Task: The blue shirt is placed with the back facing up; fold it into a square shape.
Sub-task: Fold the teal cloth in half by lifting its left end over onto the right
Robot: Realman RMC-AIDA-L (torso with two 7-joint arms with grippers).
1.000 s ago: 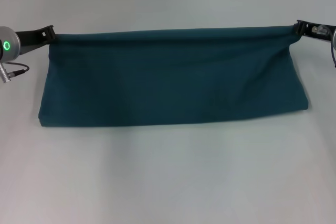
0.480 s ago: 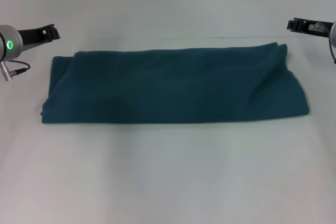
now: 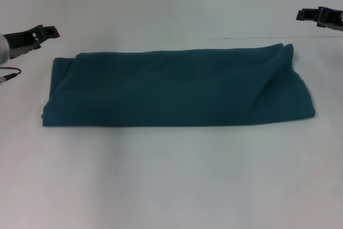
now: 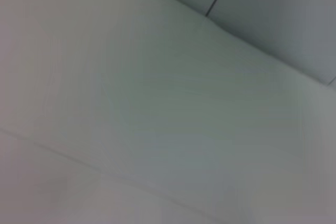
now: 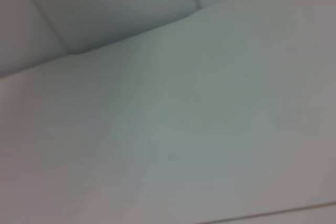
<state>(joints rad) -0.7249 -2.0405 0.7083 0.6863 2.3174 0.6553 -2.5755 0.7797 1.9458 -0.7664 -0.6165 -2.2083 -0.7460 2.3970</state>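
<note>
Lying folded on table (image 3: 171,186): one shirt (image 3: 177,87) | two grippers: left gripper (image 3: 45,32) beyond shirt's left end, right gripper (image 3: 306,15) beyond its right end | both holding nothing, finger spread unclear

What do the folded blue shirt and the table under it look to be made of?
The blue shirt: soft matte knit, likely cotton, judging by its limp folds and rounded, creased edges. The table: smooth pale surface with a dull sheen, possibly laminate or a cloth cover; unclear.
</note>
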